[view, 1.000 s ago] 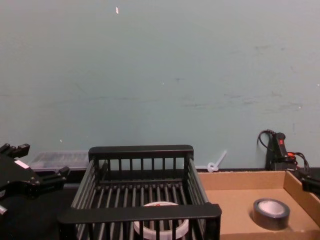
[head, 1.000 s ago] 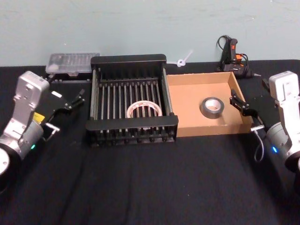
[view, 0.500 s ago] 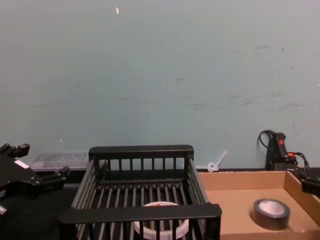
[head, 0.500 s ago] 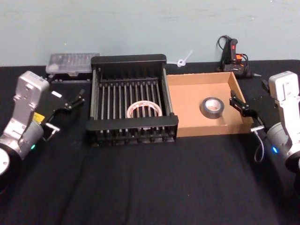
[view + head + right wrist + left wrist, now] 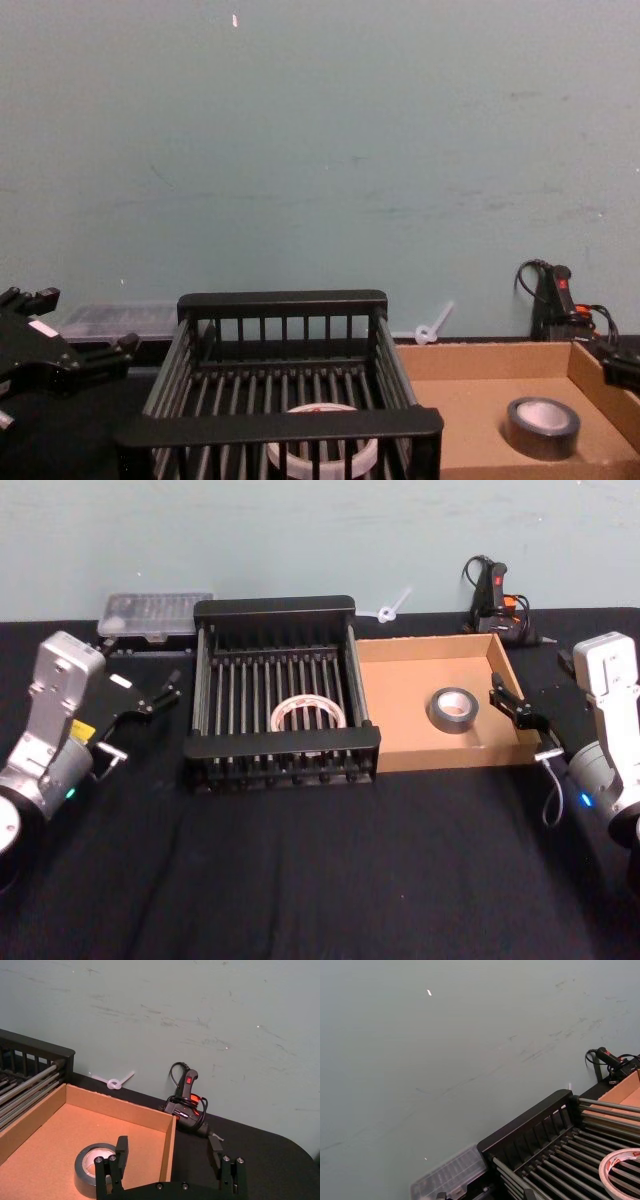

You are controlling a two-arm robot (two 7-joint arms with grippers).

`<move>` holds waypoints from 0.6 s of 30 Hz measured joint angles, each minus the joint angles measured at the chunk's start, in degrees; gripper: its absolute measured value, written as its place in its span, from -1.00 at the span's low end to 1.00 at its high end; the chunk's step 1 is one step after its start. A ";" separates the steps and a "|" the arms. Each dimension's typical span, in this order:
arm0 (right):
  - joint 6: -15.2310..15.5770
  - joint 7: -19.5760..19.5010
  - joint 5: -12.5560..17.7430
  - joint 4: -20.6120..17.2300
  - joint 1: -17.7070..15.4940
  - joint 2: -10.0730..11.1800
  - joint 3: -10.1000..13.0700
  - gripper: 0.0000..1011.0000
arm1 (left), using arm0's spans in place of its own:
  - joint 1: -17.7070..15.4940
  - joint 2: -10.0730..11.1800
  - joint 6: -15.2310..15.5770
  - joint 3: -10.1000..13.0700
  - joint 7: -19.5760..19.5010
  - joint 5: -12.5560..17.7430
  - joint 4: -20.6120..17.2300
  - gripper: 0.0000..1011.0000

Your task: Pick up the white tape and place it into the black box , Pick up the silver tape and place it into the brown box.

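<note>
The white tape [image 5: 308, 715] lies flat on the slatted floor of the black box [image 5: 275, 608], near its front wall; it shows again as the white tape [image 5: 322, 452] [image 5: 623, 1173]. The silver tape [image 5: 454, 709] [image 5: 95, 1167] [image 5: 542, 426] lies flat in the brown box [image 5: 400, 720], right of centre. My right gripper [image 5: 511, 701] [image 5: 169, 1154] is open, astride the brown box's right wall, beside the silver tape and apart from it. My left gripper [image 5: 160, 693] [image 5: 78, 325] hangs open left of the black box, holding nothing.
A clear plastic case [image 5: 155, 615] lies behind the black box's left corner. A black glue gun [image 5: 495, 592] with its cable rests behind the brown box, a white plastic piece [image 5: 392, 607] beside it. Black cloth [image 5: 320, 880] covers the table's front.
My right gripper has stayed still at the brown box. Both tapes and the left arm have stayed put.
</note>
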 joint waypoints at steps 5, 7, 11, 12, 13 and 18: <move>-0.02 -0.03 0.00 0.01 0.01 0.02 -0.03 0.98 | 0.00 0.00 0.00 0.00 0.00 0.00 0.00 0.98; -0.03 -0.04 0.00 0.01 0.01 0.02 -0.03 0.98 | 0.00 0.00 0.00 0.00 0.00 0.00 0.00 0.98; -0.04 -0.04 0.00 0.01 0.01 0.02 -0.03 0.98 | 0.00 0.00 0.00 0.00 0.00 0.00 0.00 0.98; -0.04 -0.04 0.00 0.01 0.01 0.02 -0.03 0.98 | 0.00 0.00 0.00 0.00 0.00 0.00 0.00 0.98; -0.04 -0.04 0.00 0.01 0.01 0.02 -0.03 0.98 | 0.00 0.00 0.00 0.00 0.00 0.00 0.00 0.98; -0.04 -0.04 0.00 0.01 0.01 0.02 -0.03 0.98 | 0.00 0.00 0.00 0.00 0.00 0.00 0.00 0.98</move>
